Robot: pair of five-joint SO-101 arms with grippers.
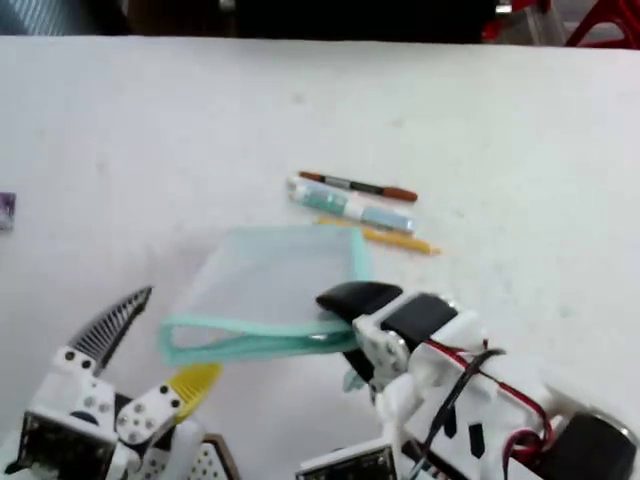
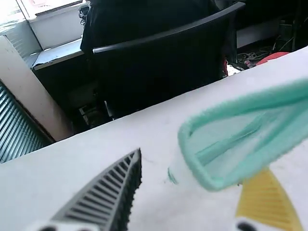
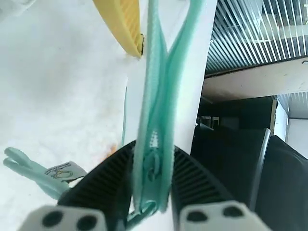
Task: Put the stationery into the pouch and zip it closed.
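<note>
Right end effector clamped on pouch zipper edge; left end effector spread wide.

Stationery just behind pouch, on table

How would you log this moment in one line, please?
right fingers: shut on pouch | left fingers: open by pouch | pens: on table | zip: open

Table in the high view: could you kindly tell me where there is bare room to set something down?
Bare room lies beyond the stationery toward the far edge of the table, and between the pouch and the small purple object. It is crowded near the front, where the right gripper grips the pouch beside the open left gripper.
</note>
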